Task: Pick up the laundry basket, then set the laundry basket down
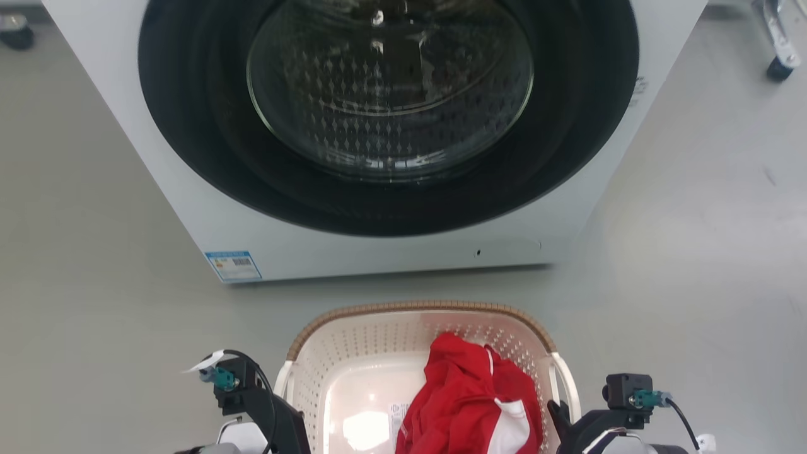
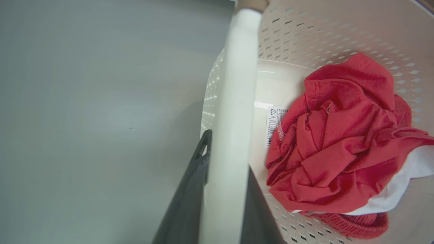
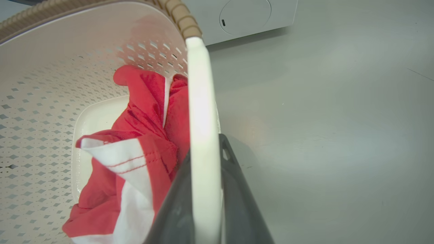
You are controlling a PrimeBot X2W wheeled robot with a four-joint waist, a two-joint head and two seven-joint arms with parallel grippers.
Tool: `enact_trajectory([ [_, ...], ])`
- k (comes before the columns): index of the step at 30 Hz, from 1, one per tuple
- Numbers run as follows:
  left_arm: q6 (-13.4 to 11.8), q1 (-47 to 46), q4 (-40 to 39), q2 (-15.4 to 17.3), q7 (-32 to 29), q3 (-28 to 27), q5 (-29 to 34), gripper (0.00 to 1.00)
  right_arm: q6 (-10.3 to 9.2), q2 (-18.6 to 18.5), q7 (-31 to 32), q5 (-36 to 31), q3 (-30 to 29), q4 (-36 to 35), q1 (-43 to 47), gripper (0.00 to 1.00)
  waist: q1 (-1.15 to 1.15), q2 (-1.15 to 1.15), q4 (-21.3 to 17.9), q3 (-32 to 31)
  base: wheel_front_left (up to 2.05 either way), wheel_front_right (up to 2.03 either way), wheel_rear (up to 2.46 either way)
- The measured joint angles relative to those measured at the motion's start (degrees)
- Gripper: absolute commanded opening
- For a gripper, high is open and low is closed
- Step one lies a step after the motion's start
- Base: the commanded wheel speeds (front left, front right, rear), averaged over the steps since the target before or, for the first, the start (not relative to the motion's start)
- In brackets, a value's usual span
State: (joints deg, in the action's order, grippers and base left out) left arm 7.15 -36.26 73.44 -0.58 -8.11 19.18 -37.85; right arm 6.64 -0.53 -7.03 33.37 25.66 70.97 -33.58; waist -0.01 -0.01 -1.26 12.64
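The cream-white laundry basket (image 1: pixel 416 308) with its brown woven rim stands on the grey floor just before me, in front of the washer. A red and white garment (image 1: pixel 466 391) lies inside it. My left gripper (image 1: pixel 285 413) is at the basket's left loop handle (image 2: pixel 234 84). In the left wrist view its gripper (image 2: pixel 226 159) has dark fingers closed on either side of that white bar. My right gripper (image 1: pixel 558 417) holds the right loop handle (image 3: pixel 200 95) the same way, with its gripper (image 3: pixel 203 154) shut on the bar. I cannot tell whether the basket's base touches the floor.
A white front-loading washer (image 1: pixel 391 255) with a dark round door (image 1: pixel 391 88) stands close beyond the basket. Wheeled legs of other equipment show at the far left (image 1: pixel 17 34) and far right (image 1: pixel 780 63). Grey floor (image 1: pixel 693 284) spreads to both sides.
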Motion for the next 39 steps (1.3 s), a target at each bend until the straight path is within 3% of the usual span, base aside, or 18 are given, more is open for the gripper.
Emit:
enact_trajectory([
  [18, 0.0, 6.4, 0.5, -0.2, -6.2, 0.5, -1.1, 0.00, 0.92, 0.3, 7.9, 2.7, 0.5, 1.6, 6.2, 0.00, 0.00, 0.00, 0.6, -12.7, 0.00, 0.00, 0.00],
  [39, -0.3, 11.3, 0.7, -0.2, -10.7, 0.5, -2.6, 0.00, 1.02, 0.3, 14.5, 4.5, 0.2, 2.2, 9.8, 0.00, 0.02, 0.01, 0.7, -16.5, 0.00, 0.00, 0.00],
])
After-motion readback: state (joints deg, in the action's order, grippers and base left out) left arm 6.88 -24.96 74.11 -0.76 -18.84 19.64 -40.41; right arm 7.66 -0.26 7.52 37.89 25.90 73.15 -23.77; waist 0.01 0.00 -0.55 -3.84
